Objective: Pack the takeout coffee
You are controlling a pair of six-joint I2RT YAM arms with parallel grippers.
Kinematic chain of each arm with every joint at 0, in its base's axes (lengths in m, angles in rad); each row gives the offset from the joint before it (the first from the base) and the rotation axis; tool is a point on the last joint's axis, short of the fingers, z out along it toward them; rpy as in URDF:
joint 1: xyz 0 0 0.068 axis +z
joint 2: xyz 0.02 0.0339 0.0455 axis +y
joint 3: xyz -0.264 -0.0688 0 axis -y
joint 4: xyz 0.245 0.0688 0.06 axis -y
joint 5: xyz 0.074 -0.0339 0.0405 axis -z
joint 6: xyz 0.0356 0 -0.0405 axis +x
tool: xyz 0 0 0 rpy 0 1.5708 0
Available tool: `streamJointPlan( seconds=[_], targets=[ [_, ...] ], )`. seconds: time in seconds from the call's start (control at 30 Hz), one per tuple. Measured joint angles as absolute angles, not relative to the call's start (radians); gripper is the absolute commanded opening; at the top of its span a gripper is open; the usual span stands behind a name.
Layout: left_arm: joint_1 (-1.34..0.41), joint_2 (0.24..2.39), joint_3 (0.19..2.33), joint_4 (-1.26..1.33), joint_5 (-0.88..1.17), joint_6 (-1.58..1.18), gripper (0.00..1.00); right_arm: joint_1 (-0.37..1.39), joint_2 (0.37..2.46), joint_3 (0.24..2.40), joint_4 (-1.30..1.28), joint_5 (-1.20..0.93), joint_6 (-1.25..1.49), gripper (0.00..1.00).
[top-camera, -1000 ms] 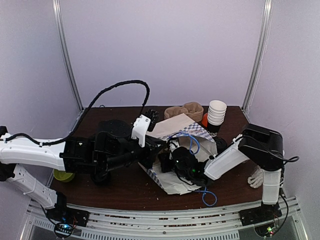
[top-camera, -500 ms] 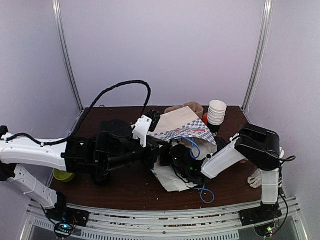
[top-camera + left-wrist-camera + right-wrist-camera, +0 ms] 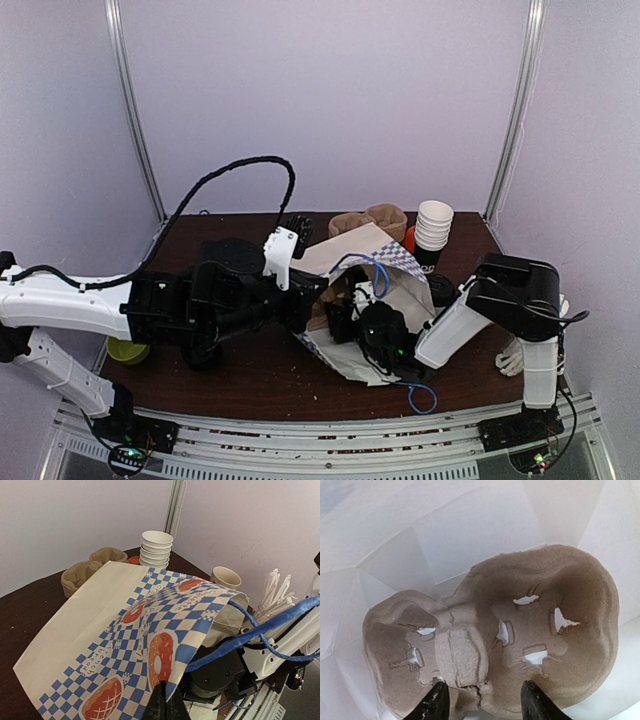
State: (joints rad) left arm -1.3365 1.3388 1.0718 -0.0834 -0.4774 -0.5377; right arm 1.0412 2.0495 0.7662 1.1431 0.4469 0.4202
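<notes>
The dark brown surface is carrying a smooth paper bag, blue-checked with doughnut prints and lying on its side. The left hand is pinching the edge of its mouth, fingers closed. Inside, the right hand is spreading wide, clamping nothing, before a rough moulded-pulp cup carrier crowding the white walls. I cannot tell where the takeout coffee is.

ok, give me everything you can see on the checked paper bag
The paper bag is cream outside with a blue-and-white check panel, doughnut pictures and lettering, plain white inside. It lies on its side on the dark table, mouth toward the right arm. The left claw pinches the mouth's upper edge, holding it open. The right claw is inside, open, at a brown pulp cup carrier.
</notes>
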Motion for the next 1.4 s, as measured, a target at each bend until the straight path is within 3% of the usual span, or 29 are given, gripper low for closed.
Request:
streamJointPlan(
  seconds=[0.23, 0.43, 0.53, 1.0, 1.4],
  targets=[
    [-1.336, 1.328, 1.072, -0.086, -0.484, -0.552, 0.00, 1.061, 2.049, 0.758, 1.181, 0.417, 0.338, 0.70],
    [-1.336, 1.328, 1.072, -0.086, -0.482, -0.552, 0.00, 1.070, 2.049, 0.769, 1.169, 0.391, 0.315, 0.71],
    [-1.336, 1.328, 1.072, -0.084, -0.467, -0.552, 0.00, 1.070, 2.050, 0.796, 1.144, 0.390, 0.318, 0.67],
    [-1.336, 1.327, 1.071, -0.080, -0.407, -0.552, 0.00, 1.070, 2.104, 0.896, 1.050, 0.431, 0.336, 0.26],
    [-1.336, 1.328, 1.077, -0.124, -0.480, -0.598, 0.00, 1.074, 2.054, 0.720, 1.290, 0.469, 0.286, 0.21]
  ],
)
